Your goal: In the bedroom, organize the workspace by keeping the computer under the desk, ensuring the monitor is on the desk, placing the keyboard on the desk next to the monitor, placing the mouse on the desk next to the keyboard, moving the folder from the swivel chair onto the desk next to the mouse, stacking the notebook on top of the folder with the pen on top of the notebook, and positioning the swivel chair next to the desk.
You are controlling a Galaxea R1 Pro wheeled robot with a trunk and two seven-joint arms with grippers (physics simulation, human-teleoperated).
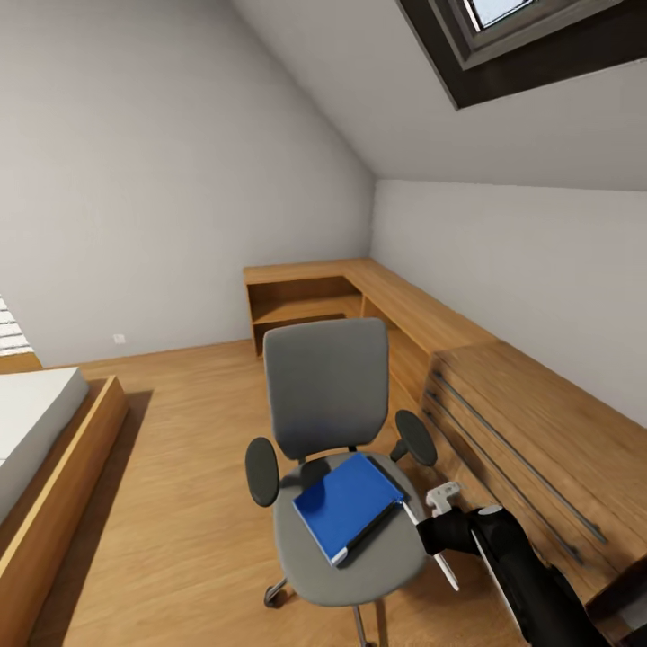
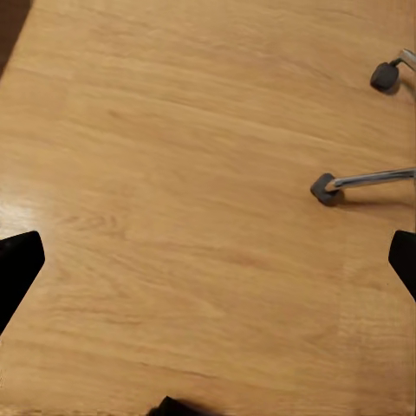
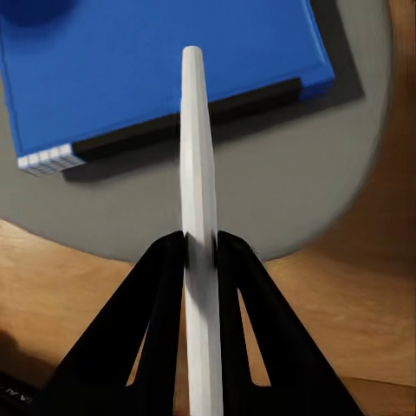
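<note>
Pinching the thin white stick-like pen (image 3: pixel 198 173), the right gripper (image 3: pixel 200 247) is holding its black fingers pressed against it, just beside the grey-upholstered swivel chair (image 1: pixel 329 395); beyond the pen tip, the flat bright blue folder (image 3: pixel 156 69) is lying on the seat. The left gripper is open and empty.

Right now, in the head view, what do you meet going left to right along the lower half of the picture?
White-topped wooden bed → grey-upholstered swivel chair carrying the flat bright blue folder → black right gripper holding the thin white pen → light wooden drawer chest.
</note>
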